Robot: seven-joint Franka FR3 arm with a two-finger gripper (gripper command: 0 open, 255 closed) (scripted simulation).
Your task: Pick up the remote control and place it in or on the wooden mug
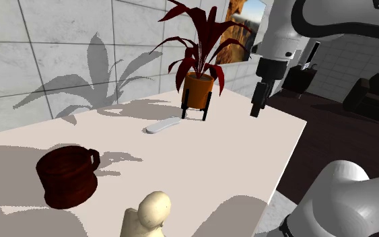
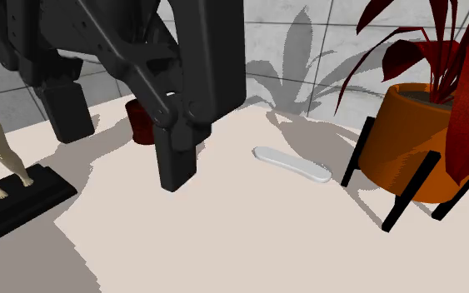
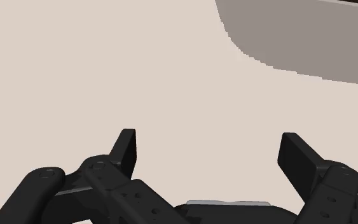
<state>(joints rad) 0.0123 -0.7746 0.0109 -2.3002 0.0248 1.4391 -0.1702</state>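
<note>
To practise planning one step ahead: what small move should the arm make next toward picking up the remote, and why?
Probably carry the open gripper sideways, above the table, toward the white remote. Its fingers stand apart and hold nothing, and in the shoulder view the remote lies flat to the gripper's left, beside the potted plant.

Wall [image 1: 40, 40]: faced in large pale grey tiles; leaf-shaped shadows [image 1: 107, 67] are cast across it; table top [image 1: 201, 161]: pale beige, plain, partly shaded; floor [image 1: 336, 134]: dark, seen beyond the table edge at the shoulder view's right; sofa [image 1: 376, 94]: dark, set by a light tiled far wall; panel [image 1: 245, 20]: orange and blue, picture or window not determined.
</note>
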